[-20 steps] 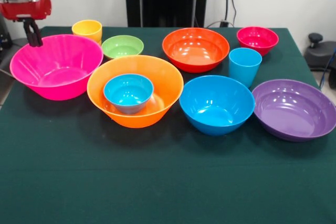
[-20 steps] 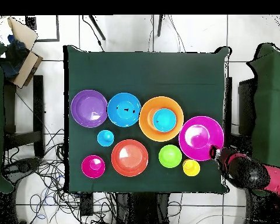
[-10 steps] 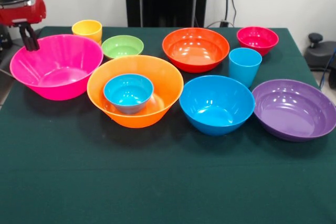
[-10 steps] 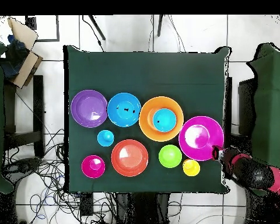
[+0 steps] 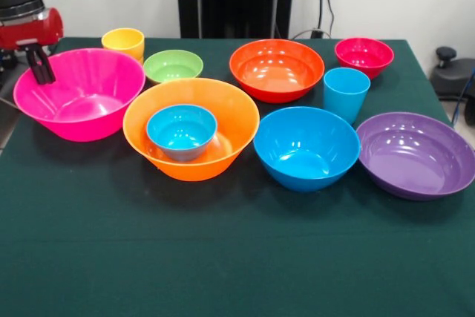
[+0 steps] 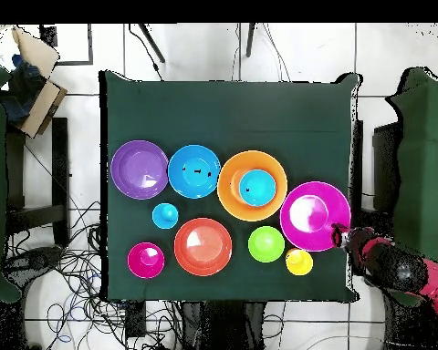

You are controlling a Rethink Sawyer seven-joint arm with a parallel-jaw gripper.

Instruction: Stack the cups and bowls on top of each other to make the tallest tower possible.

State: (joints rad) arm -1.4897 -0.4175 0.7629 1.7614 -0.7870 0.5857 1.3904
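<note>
From my screen the gripper sits at the pink bowl's rim, on the side away from the other bowls; its dark fingers hang close together at the rim, and I cannot tell whether they pinch the rim or just stand beside it. In the overhead view the gripper meets the pink bowl at the table's edge, with the red and black arm reaching in from off the table. The orange bowl stands just beside the pink one, with the small teal bowl nested upright inside it; that pair is all the tower I see. Beside it sit the blue bowl and then the purple bowl, each alone on the green cloth. Behind them are the yellow cup, the green bowl, the red-orange bowl and the magenta bowl, all open side up. The blue cup stands upright between the red-orange, magenta and blue bowls.
</note>
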